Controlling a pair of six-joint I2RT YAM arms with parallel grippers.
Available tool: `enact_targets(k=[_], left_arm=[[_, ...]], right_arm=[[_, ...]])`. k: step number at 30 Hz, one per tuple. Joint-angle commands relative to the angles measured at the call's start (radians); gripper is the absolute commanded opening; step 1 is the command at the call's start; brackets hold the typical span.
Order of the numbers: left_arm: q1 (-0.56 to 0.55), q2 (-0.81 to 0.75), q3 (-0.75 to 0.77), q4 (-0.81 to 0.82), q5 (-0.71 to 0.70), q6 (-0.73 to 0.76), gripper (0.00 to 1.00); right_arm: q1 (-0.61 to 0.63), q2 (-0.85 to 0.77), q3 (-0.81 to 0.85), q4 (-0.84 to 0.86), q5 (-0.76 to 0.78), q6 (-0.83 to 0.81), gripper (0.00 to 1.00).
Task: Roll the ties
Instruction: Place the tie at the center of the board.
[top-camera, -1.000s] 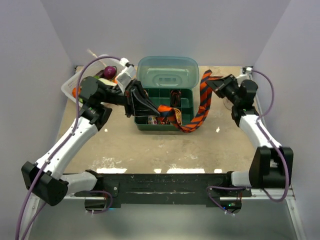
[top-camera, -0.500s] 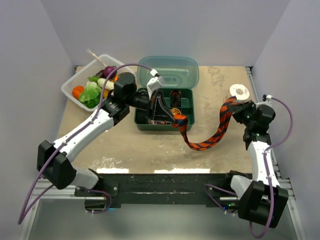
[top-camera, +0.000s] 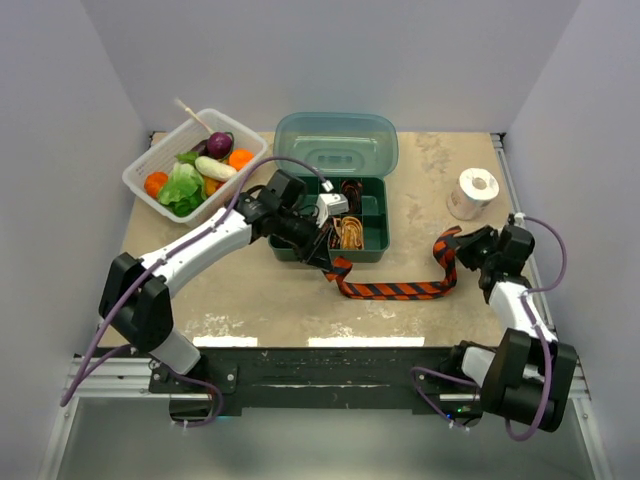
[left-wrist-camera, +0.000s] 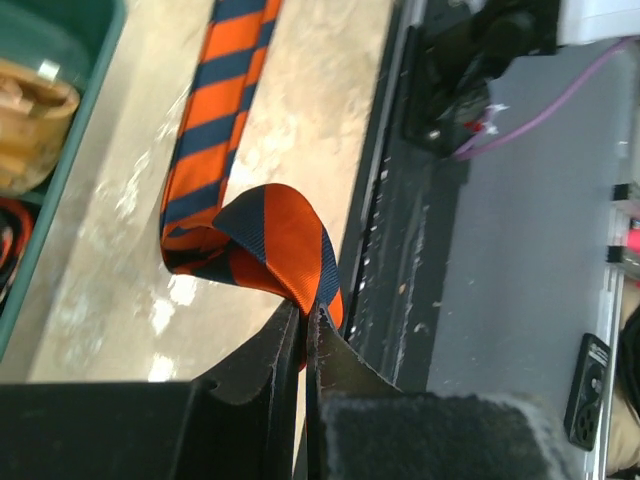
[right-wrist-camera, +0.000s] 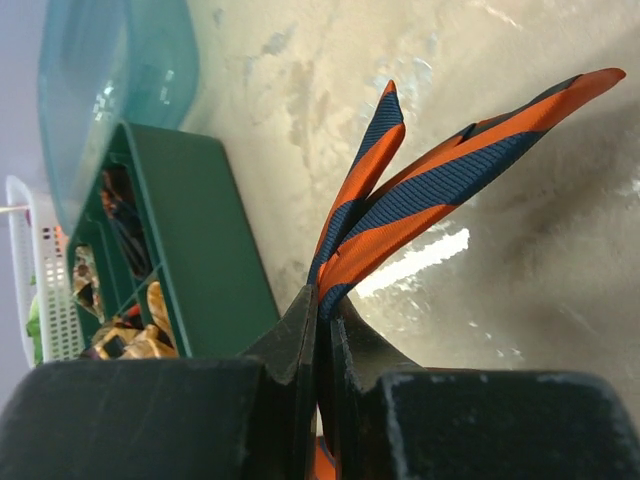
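Scuffed beige worktop (top-camera: 250, 290). Orange-navy striped tie (top-camera: 395, 290) laid flat just in front of green box (top-camera: 365, 256). One end pinched by left end effector (top-camera: 333, 268), other end held raised, pinched by right end effector (top-camera: 455, 248).

Orange tie (top-camera: 395, 290) with navy diagonal stripes, dark green box (top-camera: 372, 252), translucent teal lid (top-camera: 335, 140), white basket (top-camera: 160, 150)

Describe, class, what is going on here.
Two robot arms hold one orange-and-navy striped tie between them. The jaws of the left arm are shut on one end, beside the green box; the jaws of the right arm are shut on the other. The tie's middle lies flat on the table. It is not yet rolled.
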Motion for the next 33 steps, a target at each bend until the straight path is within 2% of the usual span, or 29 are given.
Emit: enact_targets(k=[1, 7, 9, 12, 15, 16, 20, 25, 30, 33], left_arm=[[-0.002, -0.051, 0.024, -0.104, -0.2, -0.003, 0.0], [-0.002, -0.092, -0.017, -0.179, -0.317, -0.115, 0.0], [-0.001, -0.112, -0.032, -0.194, -0.331, -0.135, 0.0], [-0.001, -0.134, -0.052, -0.222, -0.35, -0.18, 0.0], [-0.001, -0.158, -0.08, -0.244, -0.359, -0.213, 0.0], [-0.001, -0.177, -0.088, -0.248, -0.368, -0.23, 0.0], [-0.002, -0.221, -0.112, -0.273, -0.379, -0.267, 0.0], [-0.002, -0.279, -0.122, -0.302, -0.402, -0.286, 0.0], [-0.001, -0.298, -0.132, -0.348, -0.457, -0.295, 0.0], [-0.001, -0.31, -0.138, -0.352, -0.469, -0.303, 0.0]], right_arm=[[-0.008, 0.03, -0.002, 0.0, 0.055, -0.043, 0.08], [-0.006, 0.029, 0.059, -0.128, 0.185, -0.129, 0.13], [-0.006, 0.023, 0.068, -0.152, 0.245, -0.141, 0.33], [-0.006, 0.011, 0.064, -0.155, 0.283, -0.158, 0.47], [-0.006, 0.018, 0.065, -0.168, 0.3, -0.166, 0.56], [-0.006, 0.021, 0.067, -0.172, 0.303, -0.17, 0.62], [-0.006, 0.026, 0.08, -0.204, 0.316, -0.189, 0.77], [-0.006, 0.023, 0.085, -0.246, 0.308, -0.195, 0.82], [-0.006, 0.026, 0.11, -0.339, 0.294, -0.199, 0.95], [-0.008, -0.029, 0.125, -0.414, 0.305, -0.212, 0.99]])
